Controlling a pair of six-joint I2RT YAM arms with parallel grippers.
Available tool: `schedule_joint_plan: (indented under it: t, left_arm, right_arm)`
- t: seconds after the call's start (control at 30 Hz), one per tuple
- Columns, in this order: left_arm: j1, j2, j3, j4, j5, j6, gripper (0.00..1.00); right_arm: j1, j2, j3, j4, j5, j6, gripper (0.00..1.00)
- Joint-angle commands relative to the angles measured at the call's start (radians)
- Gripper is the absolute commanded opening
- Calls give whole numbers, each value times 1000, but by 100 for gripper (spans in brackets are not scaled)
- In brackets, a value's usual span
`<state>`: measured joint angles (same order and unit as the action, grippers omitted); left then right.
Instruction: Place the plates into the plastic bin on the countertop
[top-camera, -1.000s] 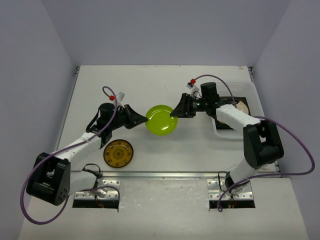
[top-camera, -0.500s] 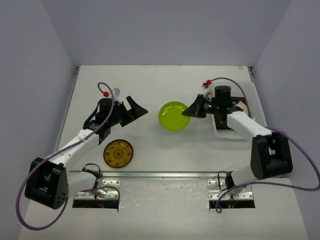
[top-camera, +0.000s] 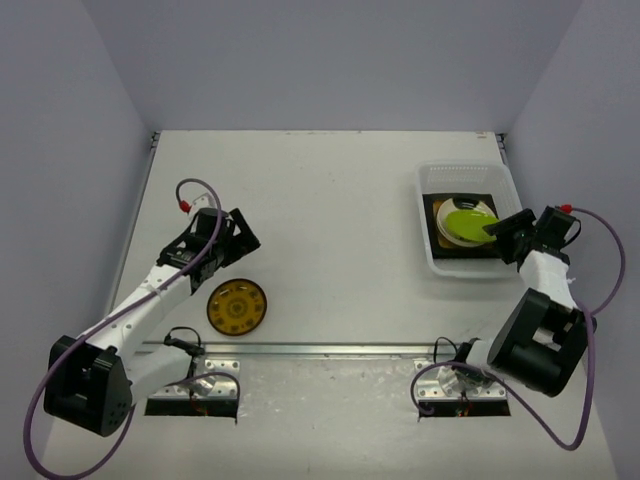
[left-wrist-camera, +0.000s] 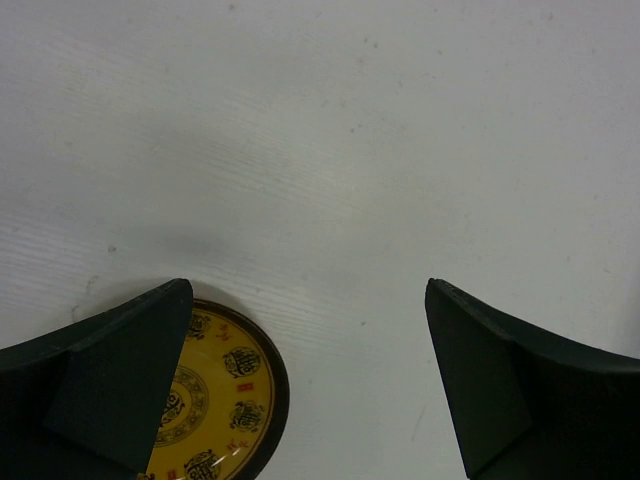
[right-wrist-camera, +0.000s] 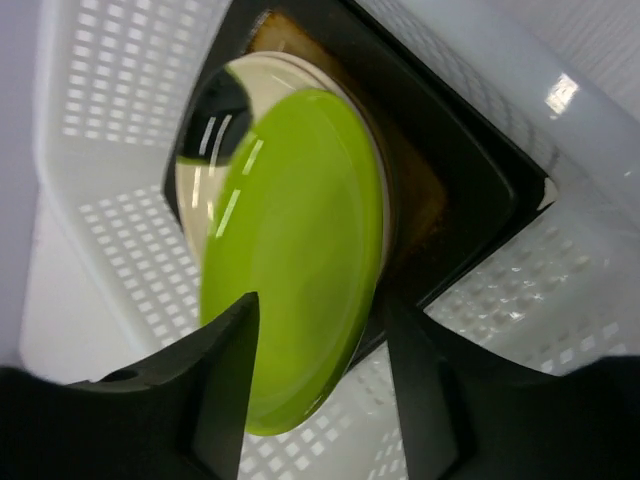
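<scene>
"At the far-right edge of the countertop (top-camera: 330, 200), what's the right gripper (top-camera: 508, 233) (right-wrist-camera: 322, 300) doing?"

"Jaws parted at the plastic bin (top-camera: 425, 185) (right-wrist-camera: 100, 100) rim. The lime green plate (top-camera: 468, 222) (right-wrist-camera: 300, 250) lies loose inside, tilted on a cream plate (right-wrist-camera: 300, 68) atop a square dark-rimmed plate (top-camera: 440, 245) (right-wrist-camera: 470, 180)."

"Room on the left?"

"Plenty. The left gripper (top-camera: 243, 240) (left-wrist-camera: 310, 290) is spread wide, holding nothing, over white surface. The amber-patterned plate (top-camera: 237, 306) (left-wrist-camera: 225, 400) sits just beside one finger, near the metal rail (top-camera: 340, 349) — wide open counter between the arms."

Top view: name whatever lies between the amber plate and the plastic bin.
Nothing lies there. In the top view, only bare white countertop stretches between the amber plate and the plastic bin.
</scene>
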<state>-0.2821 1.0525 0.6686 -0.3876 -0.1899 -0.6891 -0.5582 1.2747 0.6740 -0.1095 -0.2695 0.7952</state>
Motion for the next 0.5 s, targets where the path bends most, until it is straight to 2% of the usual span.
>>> schedule_joint_plan:
  t: [0.0, 0.03, 0.07, 0.1, 0.3, 0.37, 0.47]
  left_arm:
    - [-2, -18, -33, -69, -54, -3, 100]
    - [-2, -32, -42, -75, -56, -5, 100]
    - [-3, -48, -50, -84, -57, -12, 100]
    - [-3, -69, -56, -90, -45, -17, 100]
    - [-3, -109, -37, -215, 33, -164, 100]
    - [-3, -112, -32, -266, 4, -220, 100]
    - [-3, -95, -5, -363, -74, -281, 100]
  right_arm:
    - [6, 39, 108, -9, 20, 13, 72]
    - [8, 36, 115, -4, 4, 15, 80]
    - [9, 29, 121, 6, -8, 18, 93]
    - [10, 25, 134, 8, -20, 19, 99]
    - [80, -16, 168, -75, -59, -51, 99]
    - [119, -75, 133, -57, -89, -54, 99]
    - [248, -112, 138, -51, -150, -94, 99]
